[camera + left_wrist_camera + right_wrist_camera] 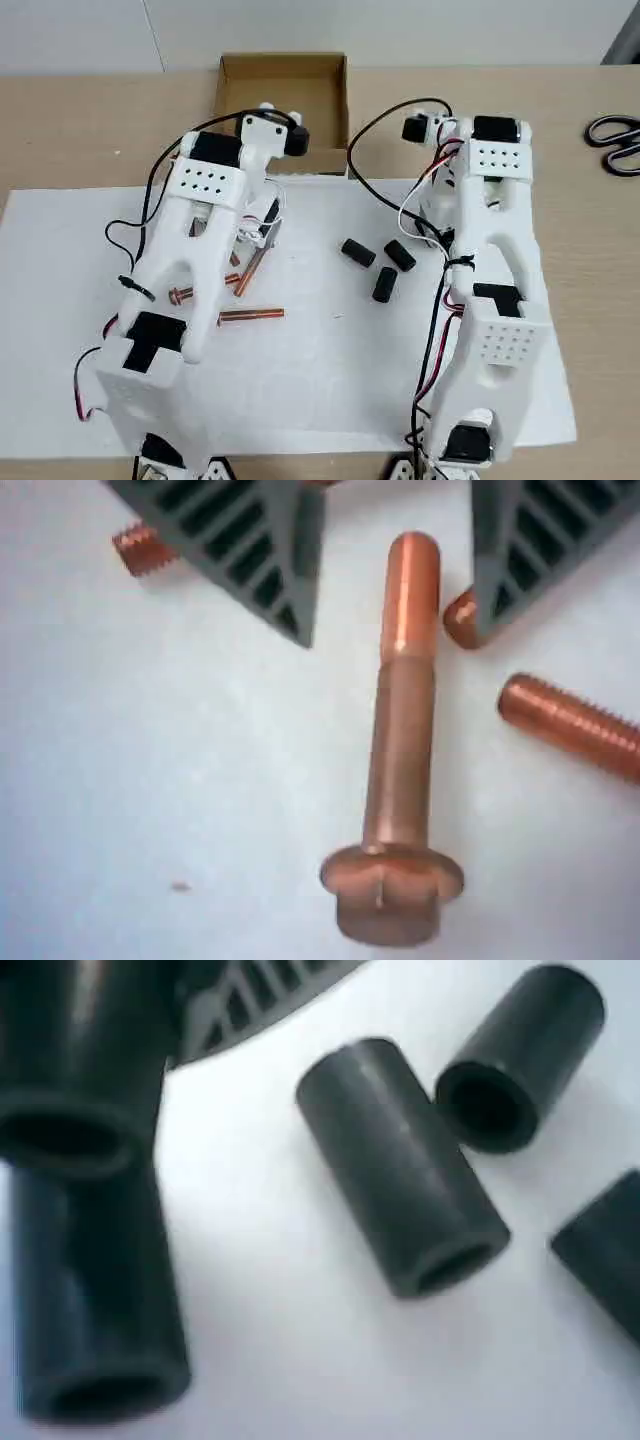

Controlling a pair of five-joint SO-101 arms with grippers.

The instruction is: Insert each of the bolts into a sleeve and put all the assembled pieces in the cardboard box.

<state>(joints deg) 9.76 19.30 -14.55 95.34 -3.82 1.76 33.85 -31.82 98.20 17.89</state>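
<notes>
high view:
left tool (262, 230): hangs low over the bolts on the white sheet (330, 380), left of centre.
diagonal bolt (249, 270): lies with its far end right under the left tool.
flat bolt (250, 315): lies nearer the arm bases, near the tool but clear of it.
third bolt (200, 292): pokes out from under the left arm (190, 230).
sleeve cluster (384, 284): three black pieces, loose mid-sheet, just beside the right arm (495, 210), well apart from the left tool.
cardboard box (290, 95): sits open-topped at the far edge of the surface (80, 120), beyond the left arm's wrist.
scissors (615, 143): lie far right on the surface.

left wrist view:
left tool: stands apart, ridged grey fingers (255, 555) spread, clamped on nothing.
bolt (405, 750): lies flat on the sheet, smooth tip in the gap between them, touching neither; flanged head points away from the tool.
second bolt tip (458, 618): sits against one finger's inner edge.
threaded end (570, 725): lies just outside the gap.
other threaded end (140, 548): peeks past the opposite finger.

right wrist view:
right tool (215, 1015): apart or together, cannot tell.
sleeve (400, 1165): lies on its side on the sheet, near the tool.
second sleeve (520, 1055): lies just beside it, bore facing the camera.
edge sleeve (605, 1250): cut off by the frame.
near sleeve (90, 1290): sits closest to the tool; held or free, cannot tell.
</notes>
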